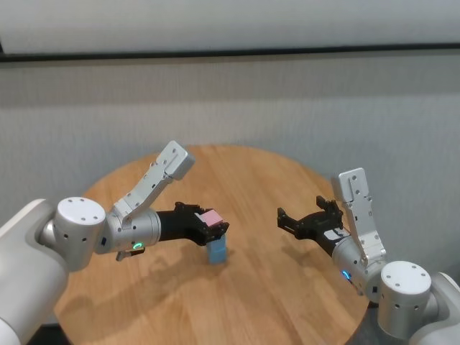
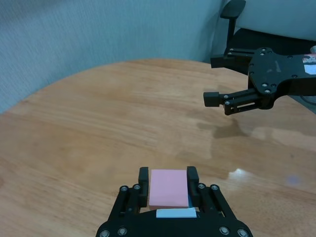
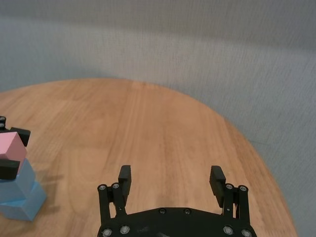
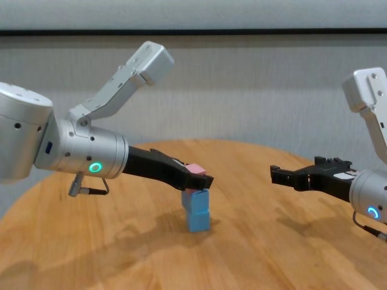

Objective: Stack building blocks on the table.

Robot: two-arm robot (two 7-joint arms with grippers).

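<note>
pink block (image 1: 211,217): one, clamped between the left gripper (image 1: 215,228) jaws
blue blocks (image 4: 198,211): two, stacked right under those jaws
right gripper (image 1: 305,213): jaws spread, gripping nothing, well apart from the stack

The left arm reaches in from the robot's left, its forearm running nearly level and angled slightly downward above the surface (image 1: 287,302), its silver wrist housing showing a lit green ring. The left end effector (image 2: 168,183) has its black fingers (image 2: 143,183) closed on the flanks of the pink block (image 2: 168,188). The right arm extends from the robot's right, forearm also about level, with the right end effector (image 3: 171,178) held above the surface, its two fingers (image 3: 124,177) spread wide apart with nothing between them.
</note>
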